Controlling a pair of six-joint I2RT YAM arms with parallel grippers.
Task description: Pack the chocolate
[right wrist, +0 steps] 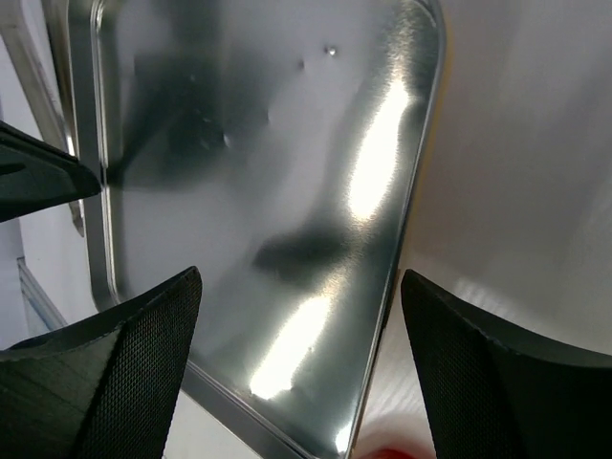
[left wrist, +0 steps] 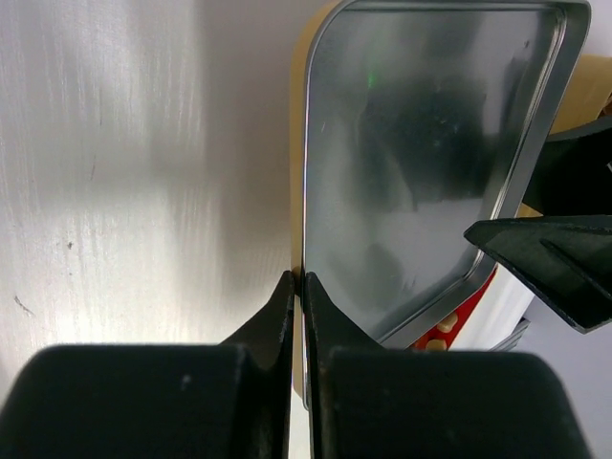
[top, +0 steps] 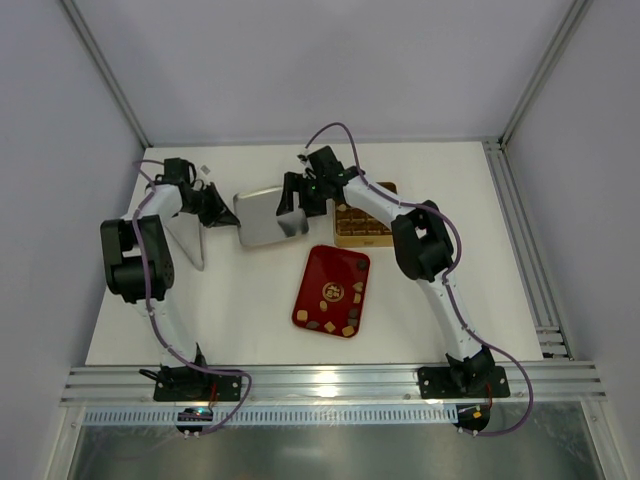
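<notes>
1. Red tray (top: 322,262) sits mid-table, and the chocolate (top: 330,292) on it is only printed. A few pieces are printed along its near end, a round gold emblem is in the middle, and some pieces are printed up the right side.
2. The gold tin (top: 352,238) with the gridded compartments is just behind the tray, partly under the right arm. I can't tell what's in the cells.
3. The metal lid (top: 262,220) is to the left of the tin with its shiny inside showing. Nothing is in it.
4. The tray's long axis runs near-to-far, leaning a bit to the right at the far end, and the scatter of printed pieces follows that line. Each piece is too small to tell which way it points.
5. The left gripper (left wrist: 298,287) has its fingers pinched together on the lid's rim, at the lid's left edge.
6. The right gripper (right wrist: 298,282) is at the lid's right side with its fingers spread wide, one either side of the shiny face. I can't tell if they touch it.
</notes>
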